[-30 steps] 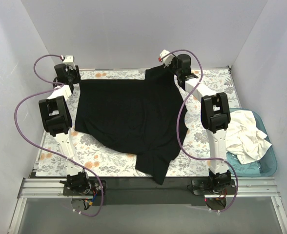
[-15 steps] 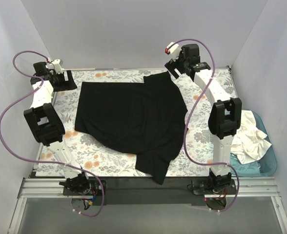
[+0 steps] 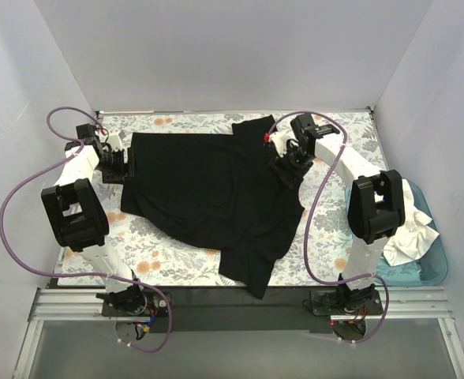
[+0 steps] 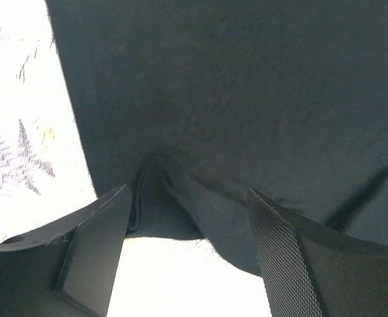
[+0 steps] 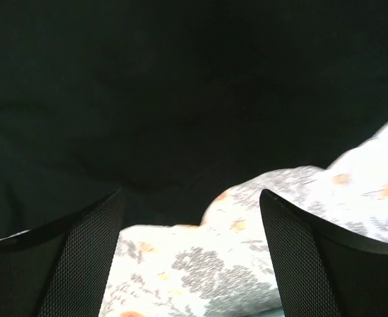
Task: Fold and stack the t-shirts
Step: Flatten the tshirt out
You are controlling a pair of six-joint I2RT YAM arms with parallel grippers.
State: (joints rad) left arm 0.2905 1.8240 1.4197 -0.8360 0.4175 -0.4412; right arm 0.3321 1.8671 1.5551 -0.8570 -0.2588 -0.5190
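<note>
Floral-printed sheet (image 3: 177, 264) under black t-shirt (image 3: 208, 189), laid out nearly flat, not yet folded. Left gripper (image 3: 121, 162) and right gripper (image 3: 286, 164) spread wide, empty, at its side edges. White t-shirts (image 3: 409, 229) heaped in teal tub (image 3: 435, 272), unfolded.

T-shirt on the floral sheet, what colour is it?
The t-shirt is black, clearest in top external view.

"Where does everything sit?"

"A cloth sheet (image 3: 169, 264) covers the counter (image 3: 216, 312). One t-shirt (image 3: 208, 197) lies spread on it, from the middle to the far side, with one corner reaching past the sheet's near edge."

"And the rest?"

"The other t-shirts (image 3: 409, 229) are heaped in a tub (image 3: 435, 272) just right of the sheet, beside the right arm."

"The claws?"

"The left claw (image 3: 121, 163) is at the spread shirt's far left edge, and the right claw (image 3: 286, 167) is over its far right edge."
</note>
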